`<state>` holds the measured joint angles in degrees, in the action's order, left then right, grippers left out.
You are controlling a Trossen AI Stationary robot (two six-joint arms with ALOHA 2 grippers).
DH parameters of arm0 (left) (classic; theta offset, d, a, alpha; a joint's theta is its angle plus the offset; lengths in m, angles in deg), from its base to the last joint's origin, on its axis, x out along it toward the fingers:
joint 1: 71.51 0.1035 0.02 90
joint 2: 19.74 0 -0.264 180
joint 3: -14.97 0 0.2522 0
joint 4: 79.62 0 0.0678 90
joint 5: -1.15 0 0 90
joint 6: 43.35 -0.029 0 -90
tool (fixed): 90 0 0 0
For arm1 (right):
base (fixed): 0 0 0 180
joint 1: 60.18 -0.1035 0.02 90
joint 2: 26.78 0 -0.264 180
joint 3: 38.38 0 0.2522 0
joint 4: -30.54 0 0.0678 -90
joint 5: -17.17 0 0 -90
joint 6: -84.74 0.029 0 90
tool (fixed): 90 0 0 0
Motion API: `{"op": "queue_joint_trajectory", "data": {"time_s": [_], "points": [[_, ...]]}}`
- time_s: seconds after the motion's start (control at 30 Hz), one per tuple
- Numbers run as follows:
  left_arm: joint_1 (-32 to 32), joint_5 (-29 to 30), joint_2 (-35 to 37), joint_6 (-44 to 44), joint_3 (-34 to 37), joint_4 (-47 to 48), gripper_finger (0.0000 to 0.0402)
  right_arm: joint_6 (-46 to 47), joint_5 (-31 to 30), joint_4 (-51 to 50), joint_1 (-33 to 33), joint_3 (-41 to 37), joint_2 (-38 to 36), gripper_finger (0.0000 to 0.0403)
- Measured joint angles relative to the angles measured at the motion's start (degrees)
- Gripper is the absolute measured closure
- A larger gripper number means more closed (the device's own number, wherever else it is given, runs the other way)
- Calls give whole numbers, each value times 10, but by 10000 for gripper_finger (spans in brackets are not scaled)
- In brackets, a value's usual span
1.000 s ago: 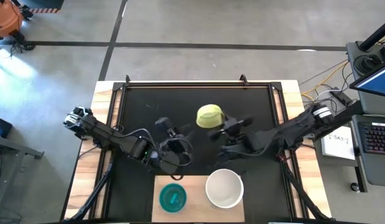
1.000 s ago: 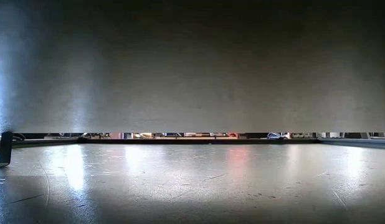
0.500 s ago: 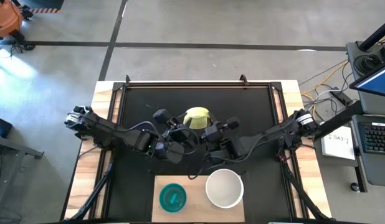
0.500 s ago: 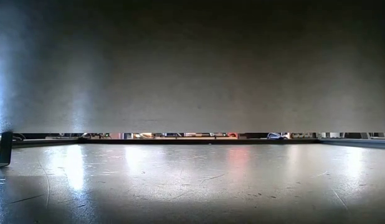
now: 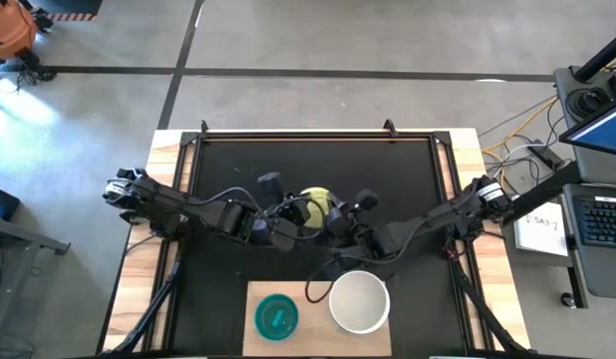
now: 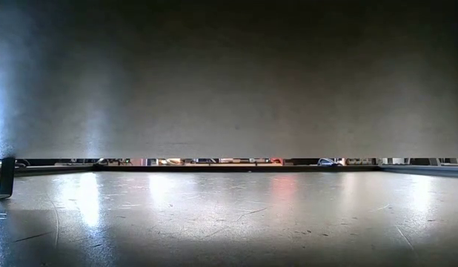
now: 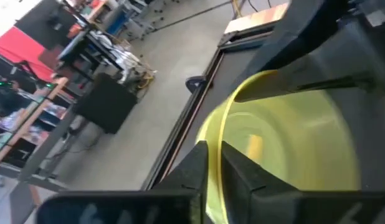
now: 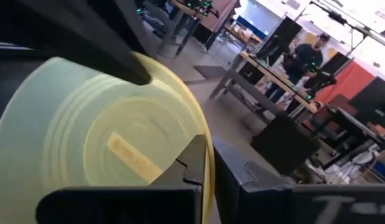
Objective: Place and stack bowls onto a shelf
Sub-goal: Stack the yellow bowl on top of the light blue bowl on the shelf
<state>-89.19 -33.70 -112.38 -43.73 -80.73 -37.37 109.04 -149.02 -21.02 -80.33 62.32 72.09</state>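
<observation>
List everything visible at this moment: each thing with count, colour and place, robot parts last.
Yellow-green bowl: one, above the middle of the black mat, held between both arms.
Teal bowl: one, on the left part of the shelf.
White bowl: one, on the right part of the shelf.
Shelf: one, light wood, at the table's near edge.
Black mat: one, covering most of the table.
Laptop: one, at the high view's right edge.
Person: one, far off in the room in the right wrist view.
Left gripper: jaws shut on the yellow-green bowl's rim.
Right gripper: jaws shut on the same rim, opposite side.
</observation>
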Motion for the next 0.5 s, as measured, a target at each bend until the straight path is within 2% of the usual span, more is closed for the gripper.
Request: {"op": "queue_joint_trajectory", "data": {"time_s": [0.1,0.27,0.5], "points": [[0,-6,0,0,0,4,398,-15,3,4,-2,0,0,394],[-1,-25,0,32,0,43,401,-17,46,6,-3,0,-2,394],[2,-122,0,88,0,75,401,-15,144,14,-2,1,-2,382]]}}
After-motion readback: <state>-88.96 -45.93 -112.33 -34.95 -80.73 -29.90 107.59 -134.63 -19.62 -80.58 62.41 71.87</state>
